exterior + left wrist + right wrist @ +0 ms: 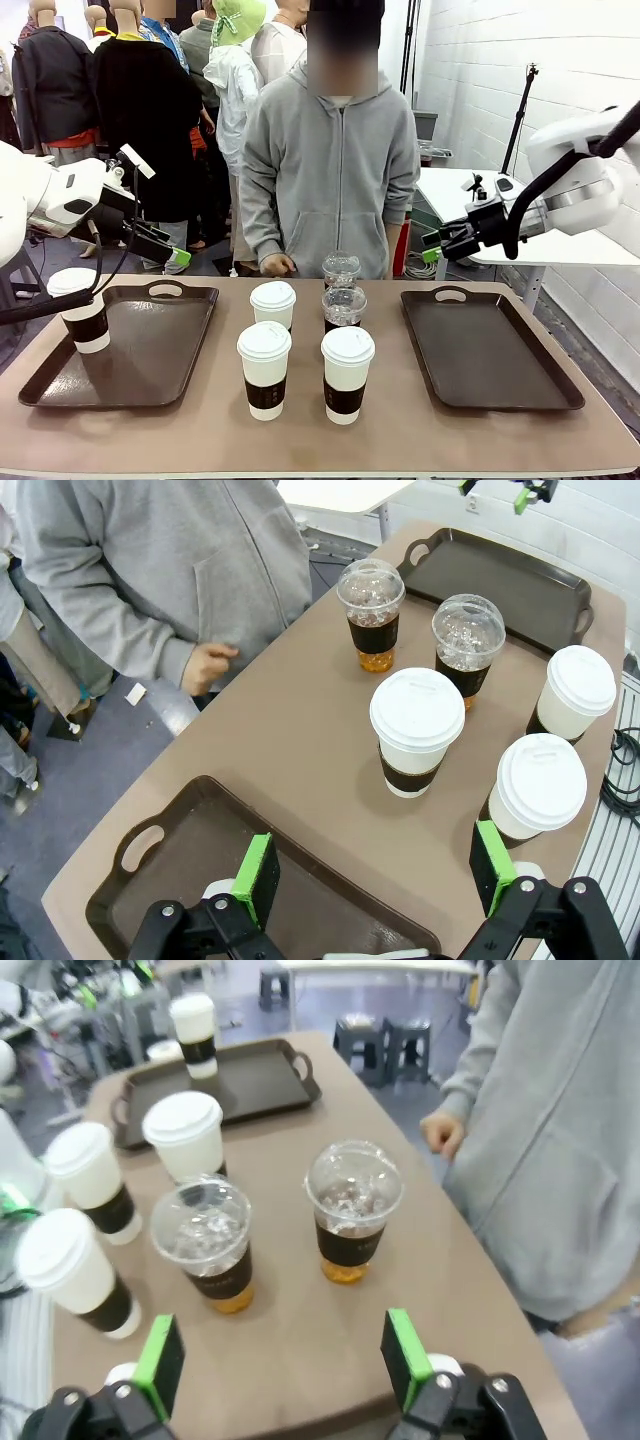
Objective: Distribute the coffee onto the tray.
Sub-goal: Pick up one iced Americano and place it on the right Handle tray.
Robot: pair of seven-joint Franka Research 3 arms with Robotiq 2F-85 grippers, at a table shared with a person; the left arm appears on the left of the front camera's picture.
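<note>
One white lidded cup with a brown sleeve stands on the left tray, at its left edge. Three more white cups and two clear dome-lidded cups of amber liquid cluster mid-table. My left gripper hangs open above that tray's far edge; its wrist view shows the green pads wide apart with nothing between them. My right gripper is open in the air beyond the bare right tray, its pads spread above the table before the clear cups.
A person in a grey hoodie stands at the far side, one hand at the table's edge near the clear cups. A white side table stands behind my right arm. Bare tabletop lies between the cups and each tray.
</note>
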